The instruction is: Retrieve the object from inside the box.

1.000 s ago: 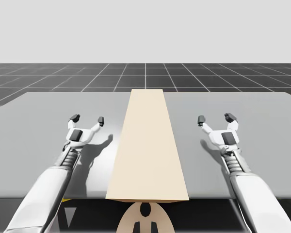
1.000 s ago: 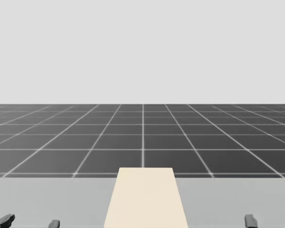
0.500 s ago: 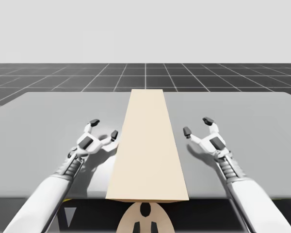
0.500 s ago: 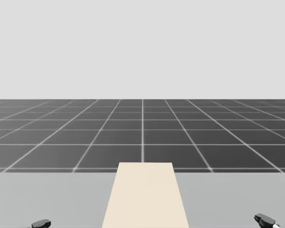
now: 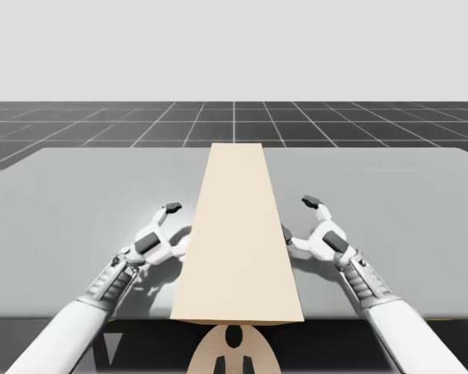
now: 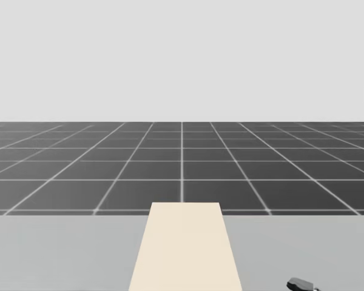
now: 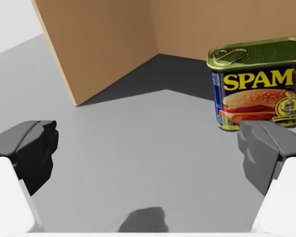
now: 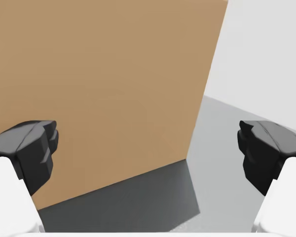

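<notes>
A long tan box [image 5: 238, 234] lies down the middle of the grey table [image 5: 78, 195]; its top [image 6: 185, 248] also fills the lower centre of the head view. My left gripper [image 5: 175, 226] is open at the box's left side. In the left wrist view that side is open: a blue rectangular can [image 7: 256, 84] with a gold-green lid stands upright inside, past the brown wall [image 7: 103, 44], just ahead of one finger of my left gripper [image 7: 148, 148]. My right gripper [image 5: 299, 218] is open at the box's right side, and my right gripper [image 8: 148, 148] faces a plain brown wall [image 8: 103, 84].
The table's far edge [image 5: 234, 148] meets a dark gridded floor. Bare grey tabletop spreads to the left and right of the box. A dark fingertip [image 6: 300, 284] of an arm's gripper shows low in the head view, to the right of the box top.
Both grippers have swung inward and back toward me, from out on the table to the box's two sides. My head has turned slightly downward.
</notes>
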